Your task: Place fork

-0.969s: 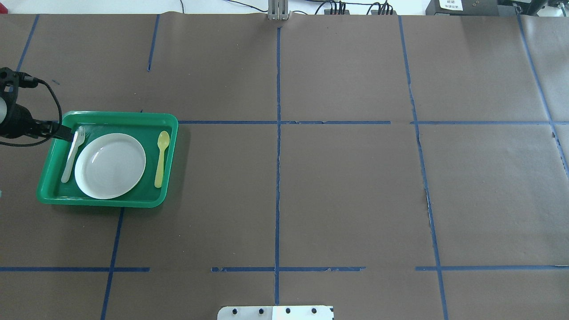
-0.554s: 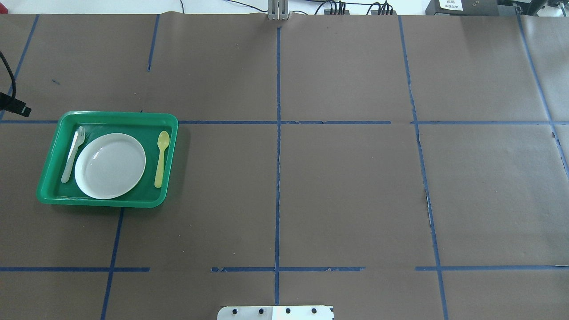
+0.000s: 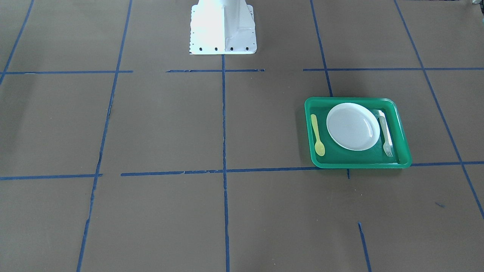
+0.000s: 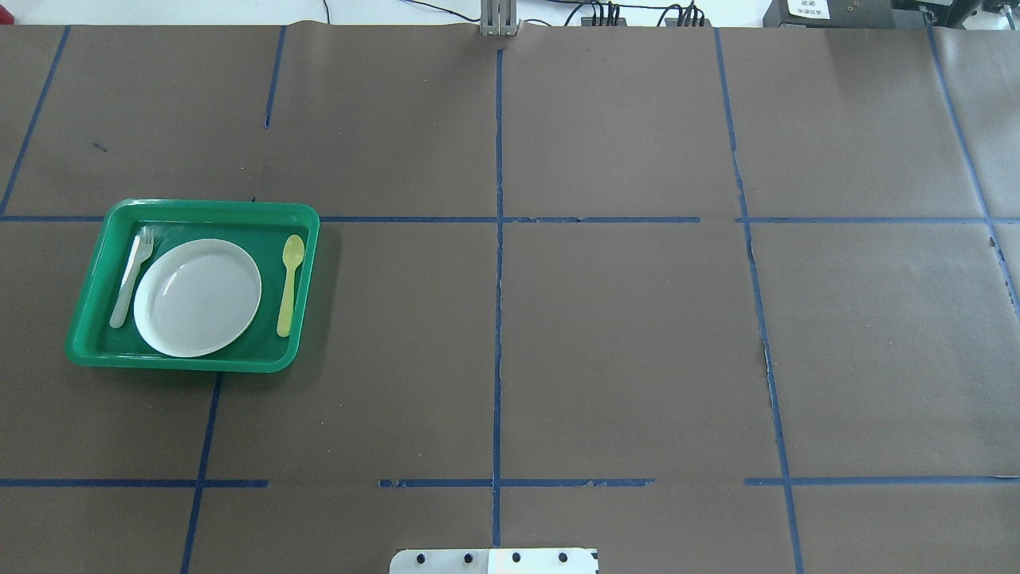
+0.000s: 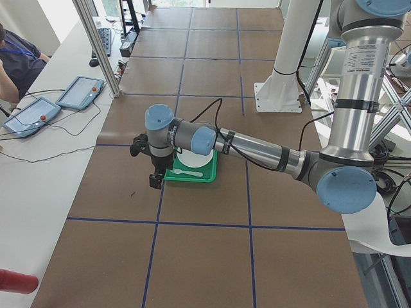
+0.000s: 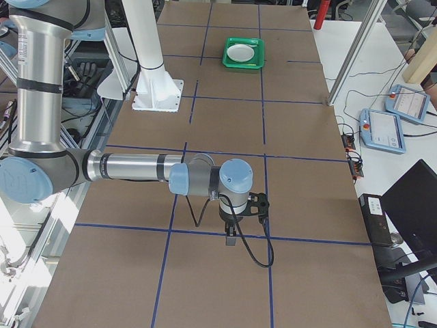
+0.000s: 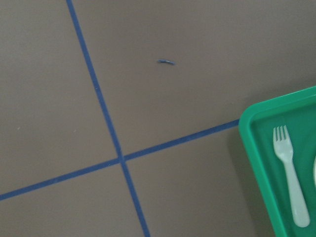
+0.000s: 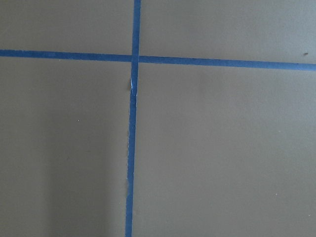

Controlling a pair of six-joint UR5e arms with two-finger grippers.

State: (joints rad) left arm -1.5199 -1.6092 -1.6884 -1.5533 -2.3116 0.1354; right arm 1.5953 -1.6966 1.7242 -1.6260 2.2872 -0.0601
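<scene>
Lying fork (image 4: pixel 130 277), near-to-far axis, tines seemingly far

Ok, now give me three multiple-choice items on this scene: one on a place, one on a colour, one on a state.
1. Where does the fork lie?
A. In the green tray, beside the plate
B. On top of the plate
C. Outside the tray
2. What colour is the spoon?
A. Red
B. Blue
C. Yellow
3. What state is the fork in?
A. Snapped in two
B. Lying flat, free
C. Standing upright
Answers: 1 A, it rests on the tray floor between the plate and the rim; 2 C, it is pale yellow; 3 B, the overhead view shows it whole and flat with nothing on it.
</scene>
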